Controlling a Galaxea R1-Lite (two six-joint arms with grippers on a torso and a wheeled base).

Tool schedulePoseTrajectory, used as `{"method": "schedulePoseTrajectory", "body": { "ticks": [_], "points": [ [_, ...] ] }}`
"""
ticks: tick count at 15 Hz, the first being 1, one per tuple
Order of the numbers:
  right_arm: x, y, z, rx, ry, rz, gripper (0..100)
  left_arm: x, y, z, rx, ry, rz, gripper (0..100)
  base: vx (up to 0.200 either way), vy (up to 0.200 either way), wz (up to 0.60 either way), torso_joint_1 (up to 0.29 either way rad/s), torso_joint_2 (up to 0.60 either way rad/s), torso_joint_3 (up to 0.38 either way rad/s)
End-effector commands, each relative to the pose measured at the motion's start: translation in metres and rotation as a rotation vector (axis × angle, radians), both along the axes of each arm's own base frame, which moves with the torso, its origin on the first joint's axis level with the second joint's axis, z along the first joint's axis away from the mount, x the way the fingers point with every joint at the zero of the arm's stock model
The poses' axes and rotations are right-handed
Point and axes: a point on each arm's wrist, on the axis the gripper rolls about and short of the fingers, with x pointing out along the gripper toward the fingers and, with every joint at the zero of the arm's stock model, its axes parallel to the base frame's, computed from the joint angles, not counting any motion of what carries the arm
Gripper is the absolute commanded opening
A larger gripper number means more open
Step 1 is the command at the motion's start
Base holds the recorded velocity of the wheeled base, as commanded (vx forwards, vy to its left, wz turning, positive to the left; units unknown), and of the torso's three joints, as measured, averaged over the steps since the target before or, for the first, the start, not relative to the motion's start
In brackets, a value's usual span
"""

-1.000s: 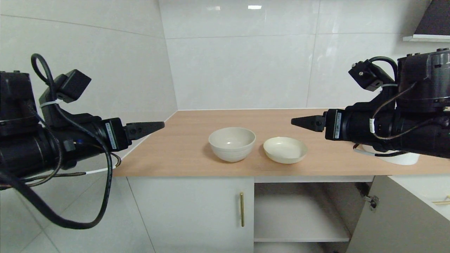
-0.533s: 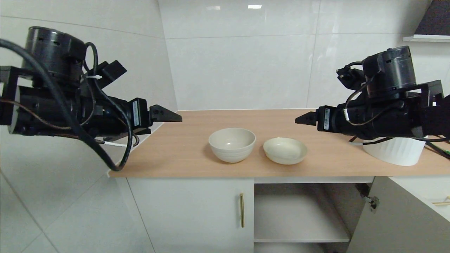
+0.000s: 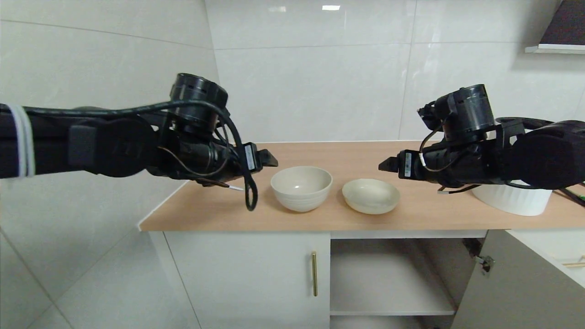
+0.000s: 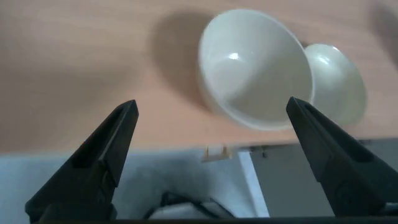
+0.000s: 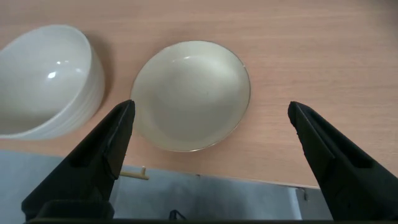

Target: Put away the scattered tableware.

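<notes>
Bowl [image 3: 301, 187] near left claw [image 3: 272, 161], dish [image 3: 371, 195] near right claw [image 3: 385, 165]; both wide open, empty

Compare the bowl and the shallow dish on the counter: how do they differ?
The bowl is deep and tall; the shallow dish is low. The bowl's outer wall is ribbed; the shallow dish looks smooth. Both are cream, upright, empty, on the counter.

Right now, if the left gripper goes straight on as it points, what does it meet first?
Probably the deep bowl: the left gripper points at its side, jaws open; height is hard to judge.
</notes>
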Motion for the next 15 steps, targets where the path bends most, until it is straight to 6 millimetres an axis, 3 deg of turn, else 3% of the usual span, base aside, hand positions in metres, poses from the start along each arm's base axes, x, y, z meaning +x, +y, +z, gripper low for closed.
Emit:
{"method": "schedulePoseTrajectory", "body": {
  "ticks": [1,5,11,12,15],
  "points": [
    [0.003,0.001,-0.005,-0.004,0.012,0.0,100,0.017,-0.015,-0.041,0.037,0.069,-0.007,100,0.0,0.0,0.0,0.0,0.0,0.0],
    [0.007,0.0,-0.007,0.001,0.005,-0.014,100,0.038,-0.027,-0.071,0.049,0.057,0.007,100,0.0,0.0,0.0,0.0,0.0,0.0],
    [0.007,-0.002,-0.005,0.005,-0.004,-0.019,100,0.039,-0.028,-0.07,0.038,0.031,0.01,100,0.0,0.0,0.0,0.0,0.0,0.0],
    [0.007,-0.002,-0.004,0.005,-0.005,-0.019,100,0.039,-0.028,-0.069,0.038,0.03,0.01,0,0.0,0.0,0.0,0.0,0.0,0.0],
    [0.007,-0.002,-0.005,0.006,-0.003,-0.016,100,0.038,-0.027,-0.065,0.013,0.027,0.026,0,0.0,0.0,0.0,0.0,0.0,0.0]
  ]
}}
